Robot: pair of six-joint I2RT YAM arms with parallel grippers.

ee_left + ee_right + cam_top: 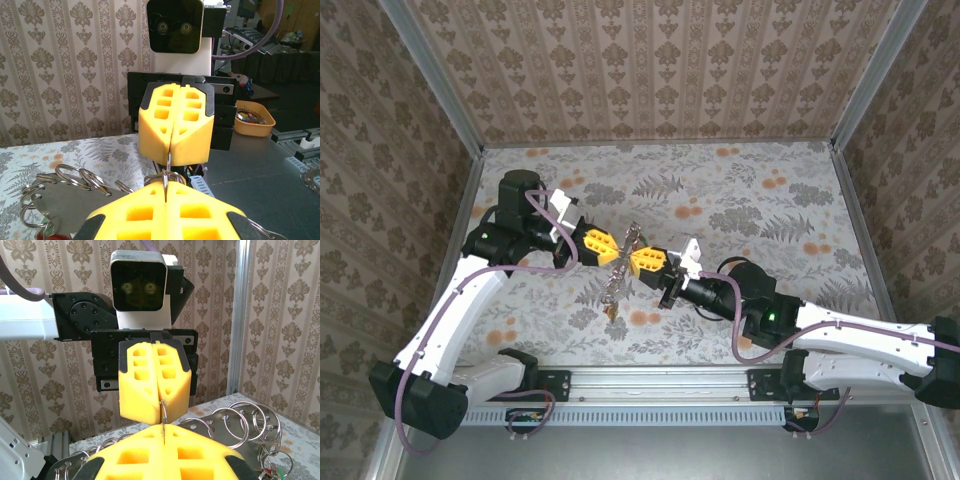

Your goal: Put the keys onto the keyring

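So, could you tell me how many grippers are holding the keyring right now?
2: the left gripper pinches the keyring from the left, and the right gripper pinches it from the right, directly opposite.

Fern-and-flower cloth (750, 190) covered the table, orange blossoms dotted across it. Damask wallpaper (650, 70) lined the walls on three sides, and aluminium posts (432, 80) stood at the corners. A slotted metal rail (660, 412) ran along the near edge. Beyond the cloth, an orange tray (260, 127) sat on a grey surface (250, 170), something shiny inside.
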